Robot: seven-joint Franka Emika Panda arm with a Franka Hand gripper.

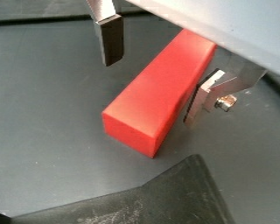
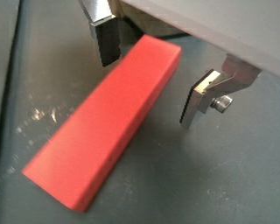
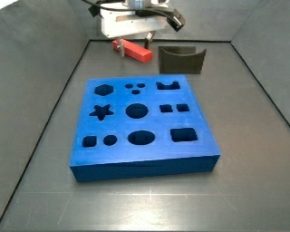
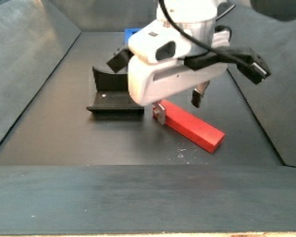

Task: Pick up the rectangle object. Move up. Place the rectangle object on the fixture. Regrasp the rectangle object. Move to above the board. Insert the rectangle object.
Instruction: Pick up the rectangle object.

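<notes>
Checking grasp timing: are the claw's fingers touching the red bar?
Apart. In both wrist views the claw straddles the red bar, with floor visible between each finger and it.

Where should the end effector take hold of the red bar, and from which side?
Grip the red bar across its two long flat faces, coming straight down from above. It lies flat on the floor, and the open end effector already straddles one end.

Rectangle object [image 2: 101,131]: smooth, matt red-orange faces, plastic-like, with crisp edges. Tool [image 1: 157,77], low over the bar with a finger on either side, apart: fingers [image 1: 209,94] of bright brushed metal, dark matt pads. Board [image 3: 141,122]: matt blue, plastic-like. Fixture [image 3: 180,60]: dull dark olive-grey. Worktop [image 2: 213,184]: dark grey, matt, lightly scuffed with pale specks.
</notes>
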